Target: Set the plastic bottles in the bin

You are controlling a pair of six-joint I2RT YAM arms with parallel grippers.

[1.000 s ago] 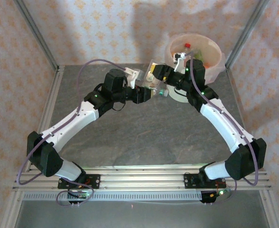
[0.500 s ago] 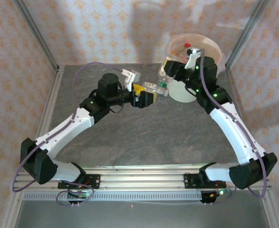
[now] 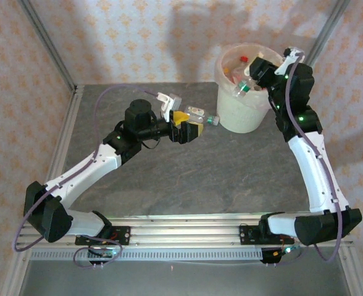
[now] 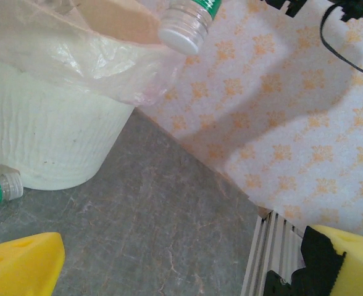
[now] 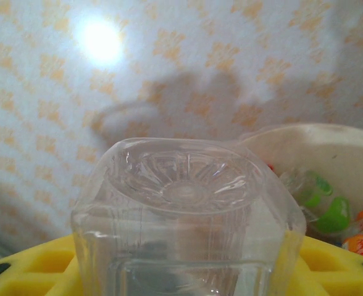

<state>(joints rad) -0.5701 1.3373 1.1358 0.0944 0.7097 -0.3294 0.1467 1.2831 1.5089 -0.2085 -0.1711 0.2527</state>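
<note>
Right pincer has swung up from beside the bin | we see it clamped on a clear bottle, cap-first over the bin's mouth, release likely next | left pincer gapes empty | 1 green-labelled bottle lies on the table at the bin's foot | drop path clear

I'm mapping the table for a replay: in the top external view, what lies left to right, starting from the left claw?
Left claw → loose bottle on the table → bin. The right claw, holding a clear bottle, is over the bin, so unplaced.
</note>
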